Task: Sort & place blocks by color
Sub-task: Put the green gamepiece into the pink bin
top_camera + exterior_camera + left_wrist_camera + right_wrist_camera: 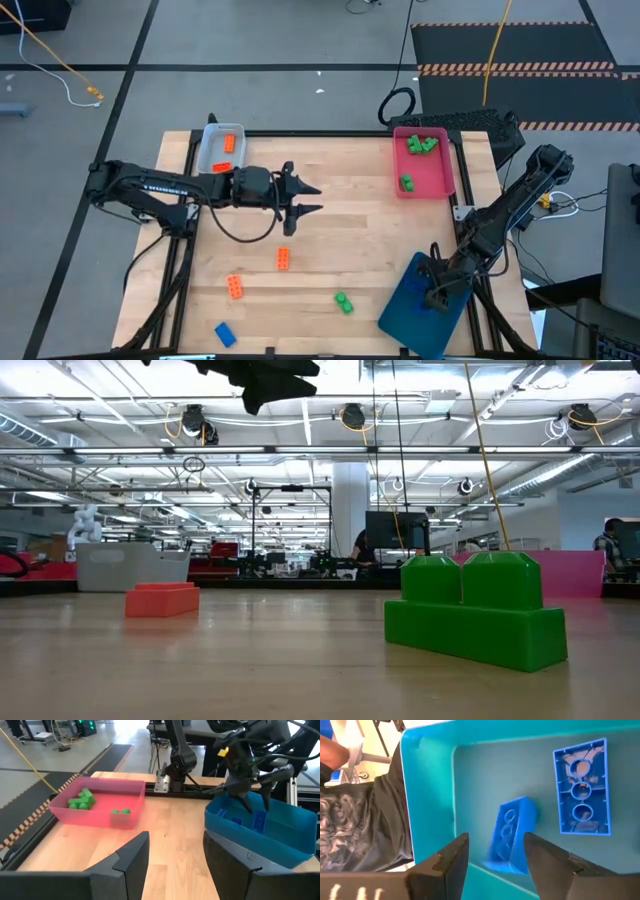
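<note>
Where the high view looks down on the wooden surface [330,240], the right gripper [437,297] is seen inside the dark-teal plastic tray [400,318], while the left gripper [305,198] hangs mid-surface, fingers spread and empty. Loose studded bricks remain: two orange [284,259], one green [344,302], one blue [225,334]. At the low view, only the green brick [476,610] and an orange brick [162,599] are shown. Through the left wrist view, the pink tray [100,802] is seen holding green bricks. By the right wrist view, the fingers are parted around a blue brick [512,835] resting in the tray, apparently released. Next, the loose blue brick should be fetched.
</note>
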### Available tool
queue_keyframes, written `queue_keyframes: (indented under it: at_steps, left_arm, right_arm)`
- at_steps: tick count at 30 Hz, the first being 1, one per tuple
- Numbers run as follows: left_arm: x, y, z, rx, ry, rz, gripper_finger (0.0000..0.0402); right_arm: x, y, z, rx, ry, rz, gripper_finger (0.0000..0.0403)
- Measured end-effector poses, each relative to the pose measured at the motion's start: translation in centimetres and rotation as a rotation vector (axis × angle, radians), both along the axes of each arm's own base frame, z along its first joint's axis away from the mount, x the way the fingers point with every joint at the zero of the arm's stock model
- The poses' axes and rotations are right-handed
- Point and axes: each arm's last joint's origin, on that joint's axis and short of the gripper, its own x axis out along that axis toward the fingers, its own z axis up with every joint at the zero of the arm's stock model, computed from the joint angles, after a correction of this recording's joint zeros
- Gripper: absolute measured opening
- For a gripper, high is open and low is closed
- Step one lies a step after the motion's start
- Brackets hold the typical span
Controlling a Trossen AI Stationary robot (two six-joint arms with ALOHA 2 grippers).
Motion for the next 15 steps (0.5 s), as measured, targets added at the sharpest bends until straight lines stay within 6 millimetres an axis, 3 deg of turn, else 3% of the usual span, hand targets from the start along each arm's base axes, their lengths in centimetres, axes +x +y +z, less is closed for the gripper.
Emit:
queue_keyframes:
  at_steps: [6, 15]
  left_arm:
    - [0.0, -0.3, -0.1, 0.015, 0.007, -0.014, 0.0186]
    - [0.0, -0.5, -0.1, 0.046, 0.011, -0.030, 0.0186]
  right_arm:
    - [0.5, 0.2, 0.4, -0.042, -0.152, 0.002, 0.0185]
    - [2.6, 0.6, 3.1, -0.173, -0.670, 0.001, 0.0185]
